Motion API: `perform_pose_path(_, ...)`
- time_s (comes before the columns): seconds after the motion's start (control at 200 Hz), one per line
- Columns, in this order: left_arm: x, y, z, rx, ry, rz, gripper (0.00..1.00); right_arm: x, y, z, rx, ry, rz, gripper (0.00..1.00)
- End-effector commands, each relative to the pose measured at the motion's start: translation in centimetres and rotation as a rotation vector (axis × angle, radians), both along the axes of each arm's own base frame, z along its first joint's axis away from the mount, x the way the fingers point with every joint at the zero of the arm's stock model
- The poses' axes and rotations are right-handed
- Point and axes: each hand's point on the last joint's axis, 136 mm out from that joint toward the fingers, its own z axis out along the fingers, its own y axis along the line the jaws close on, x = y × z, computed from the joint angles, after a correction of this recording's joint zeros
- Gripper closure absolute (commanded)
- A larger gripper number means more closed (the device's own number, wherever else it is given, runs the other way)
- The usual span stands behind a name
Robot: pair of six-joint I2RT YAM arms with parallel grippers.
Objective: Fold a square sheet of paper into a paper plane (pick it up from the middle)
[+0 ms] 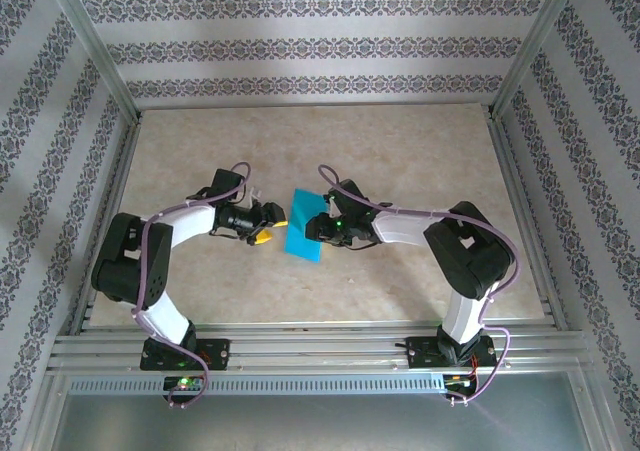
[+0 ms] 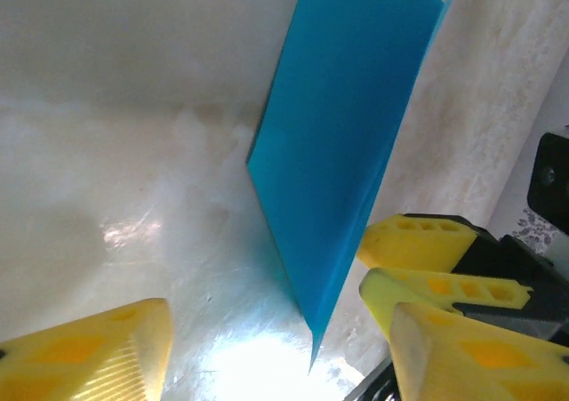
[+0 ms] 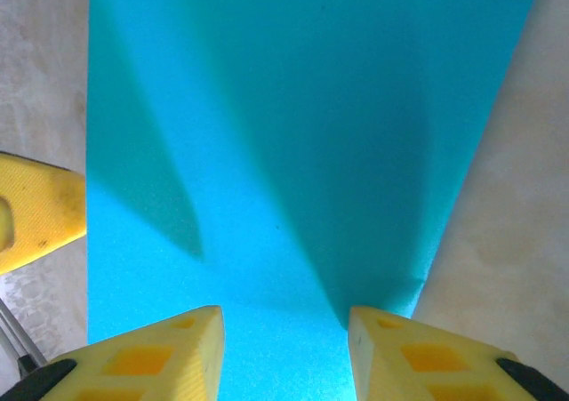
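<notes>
Worktop (image 1: 400, 151): beige, mottled like stone, matt from the top view. The left wrist view catches a bright glare patch on it, so the light is strong.
Back wall (image 1: 320, 41): white paper with horizontal bands of grey-violet ornament.
Side walls (image 1: 40, 171): same paper.
Aluminium posts (image 1: 92, 46) stand at the back corners.
Near edge: parallel aluminium rails (image 1: 320, 346), then a perforated grey strip (image 1: 320, 383).

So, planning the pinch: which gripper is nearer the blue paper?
Right. Right gripper hovers over the right edge of the paper; left gripper sits beside its left edge.
</notes>
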Motion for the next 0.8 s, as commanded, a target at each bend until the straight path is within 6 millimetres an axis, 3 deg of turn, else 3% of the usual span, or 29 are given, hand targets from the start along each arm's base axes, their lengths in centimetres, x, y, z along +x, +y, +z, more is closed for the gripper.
perform_pose_path(0.0,0.4,-1.6,0.7,-0.037,-0.043,-0.078,0.39,0.3,-0.1,1.3,0.037,-0.033,0.003,0.58)
perform_pose_path(0.245,0.9,-3.7,0.8,-0.113,-0.066,-0.145,0.46,0.4,-0.3,1.4,0.041,-0.037,-0.004,0.58)
perform_pose_path(0.505,1.1,-4.3,0.1,-0.114,-0.04,-0.152,0.7,1.0,-1.5,2.3,0.027,-0.096,-0.02,0.57)
perform_pose_path(0.794,1.0,-3.4,0.6,-0.07,-0.018,-0.013,0.91,1.5,-3.9,4.6,-0.083,-0.386,0.087,0.4)
